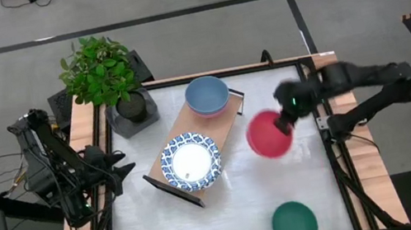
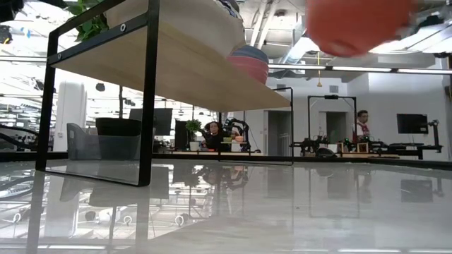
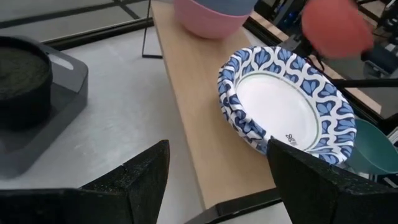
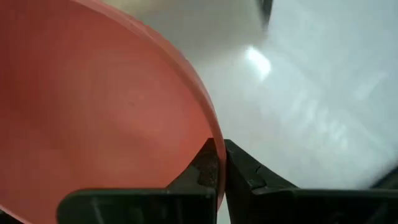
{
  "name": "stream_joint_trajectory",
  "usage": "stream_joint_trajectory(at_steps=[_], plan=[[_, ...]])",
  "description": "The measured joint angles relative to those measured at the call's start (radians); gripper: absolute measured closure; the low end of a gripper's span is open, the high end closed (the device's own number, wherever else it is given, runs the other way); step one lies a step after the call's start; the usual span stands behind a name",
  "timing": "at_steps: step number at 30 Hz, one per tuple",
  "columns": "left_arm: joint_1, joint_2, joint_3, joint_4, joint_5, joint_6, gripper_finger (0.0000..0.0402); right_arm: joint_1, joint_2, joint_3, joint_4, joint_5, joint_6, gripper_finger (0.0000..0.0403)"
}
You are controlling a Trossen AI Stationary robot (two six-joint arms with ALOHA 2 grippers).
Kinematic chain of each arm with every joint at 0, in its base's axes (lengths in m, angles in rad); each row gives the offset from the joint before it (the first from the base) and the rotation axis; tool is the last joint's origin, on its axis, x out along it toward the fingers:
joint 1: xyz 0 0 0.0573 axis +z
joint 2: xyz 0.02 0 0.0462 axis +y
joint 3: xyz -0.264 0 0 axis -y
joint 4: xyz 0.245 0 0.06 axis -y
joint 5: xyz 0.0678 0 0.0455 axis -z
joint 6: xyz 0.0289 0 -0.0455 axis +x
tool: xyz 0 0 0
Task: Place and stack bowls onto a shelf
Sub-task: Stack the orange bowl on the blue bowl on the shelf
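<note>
My right gripper point(image 1: 282, 122) is shut on the red bowl point(image 1: 268, 134), which hangs in the air right of the shelf point(image 1: 209, 135). On that light-wood shelf the slate blue bowl point(image 1: 207, 95) sits nested in the pink bowl point(image 3: 208, 22) at the far end. The white dishes with blue patterned rims point(image 1: 191, 161) rest stacked at the near end. The teal green bowl point(image 1: 294, 224) stands on the table near the front edge. My left gripper point(image 3: 217, 180) is open, waiting at the table's left, left of the dishes. My right gripper pinches the red bowl's rim point(image 4: 210, 134), one finger point(image 4: 202, 168) inside the bowl and the other finger point(image 4: 245, 168) outside its wall. The bowl is lifted clear of the table point(image 2: 357, 25) and tilted, held at its right side.
A potted plant point(image 1: 102, 74) in a dark pot on a grey tray point(image 1: 132, 115) stands at the far left corner beside the shelf. Bare tabletop point(image 1: 307, 173) lies between the shelf and the teal bowl. People sit at desks point(image 2: 212, 134) beyond the table.
</note>
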Motion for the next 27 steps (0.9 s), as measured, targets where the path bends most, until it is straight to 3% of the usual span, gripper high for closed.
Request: stream_joint_trajectory(at_steps=[9,15,21,27], plan=[[0.0,0.0,0.0,0.0,0.069,0.009,0.0148,-0.242,0.227,0.475,0.0,0.03,-0.245,0.0375],[0.0,0.0,0.0,-0.003,0.09,0.014,0.0148,-0.363,0.435,0.726,-0.002,-0.064,-0.35,0.0375],[0.0,0.0,0.0,-0.003,0.091,0.013,0.0148,-0.437,0.611,0.882,-0.006,-0.166,-0.401,0.0375],[0.0,0.0,0.0,-0.003,0.092,0.013,0.0148,-0.474,0.729,0.94,-0.033,-0.217,-0.431,0.0375]])
